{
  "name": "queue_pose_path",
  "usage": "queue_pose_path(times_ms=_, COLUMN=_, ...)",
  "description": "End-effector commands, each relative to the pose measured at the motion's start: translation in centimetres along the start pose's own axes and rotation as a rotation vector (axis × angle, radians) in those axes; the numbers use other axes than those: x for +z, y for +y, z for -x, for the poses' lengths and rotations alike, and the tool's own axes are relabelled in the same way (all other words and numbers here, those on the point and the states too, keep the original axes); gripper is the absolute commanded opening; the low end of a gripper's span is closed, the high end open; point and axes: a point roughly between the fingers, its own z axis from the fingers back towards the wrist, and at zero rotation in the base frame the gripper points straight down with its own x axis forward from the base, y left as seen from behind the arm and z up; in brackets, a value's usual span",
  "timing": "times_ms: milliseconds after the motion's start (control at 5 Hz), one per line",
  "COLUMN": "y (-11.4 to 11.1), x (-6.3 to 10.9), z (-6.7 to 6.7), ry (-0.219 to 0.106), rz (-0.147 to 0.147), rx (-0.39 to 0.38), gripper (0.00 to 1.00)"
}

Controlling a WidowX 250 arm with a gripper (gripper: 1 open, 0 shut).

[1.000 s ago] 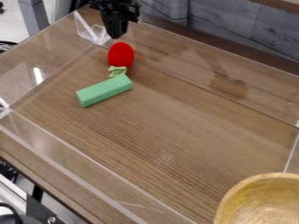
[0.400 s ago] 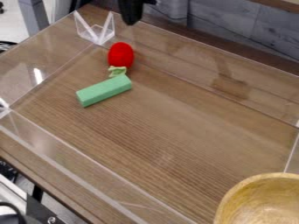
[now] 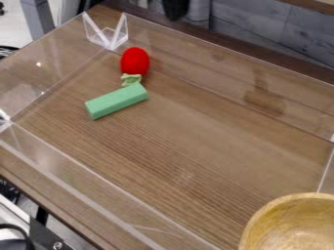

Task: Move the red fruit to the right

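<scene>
The red fruit (image 3: pixel 133 62), a small strawberry with a pale leafy cap, lies on the wooden table (image 3: pixel 216 137) at the upper left. Nothing holds it. Just below it and touching or nearly touching lies a flat green block (image 3: pixel 116 101), set at a slant. Only the dark tip of my gripper (image 3: pixel 174 9) shows at the top edge, up and to the right of the fruit and well clear of it. Its jaws are cut off by the frame; nothing hangs from it.
Clear plastic walls (image 3: pixel 39 83) ring the table, with a folded corner (image 3: pixel 104 34) at the back left. The rim of a wooden bowl (image 3: pixel 298 227) fills the lower right corner. Bare wood stretches to the right of the fruit.
The gripper has risen from just above the fruit and shifted right, almost out of the frame. The fruit and the green block have stayed where they were.
</scene>
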Motion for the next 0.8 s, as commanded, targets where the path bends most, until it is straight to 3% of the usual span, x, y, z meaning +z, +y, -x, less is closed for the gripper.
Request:
queue_pose_path(times_ms=0, y=-2.2, x=1.8, z=-0.1, ry=-0.074, rz=-0.024, rx=-0.07, gripper=0.0)
queue_pose_path(times_ms=400, y=-6.2, x=-0.3, z=-0.6, ry=-0.063, rz=-0.02, rx=-0.08, gripper=0.0)
queue_pose_path(times_ms=600, y=-7.0, x=-2.6, z=-0.6, ry=-0.056, rz=-0.024, rx=-0.072, gripper=0.0)
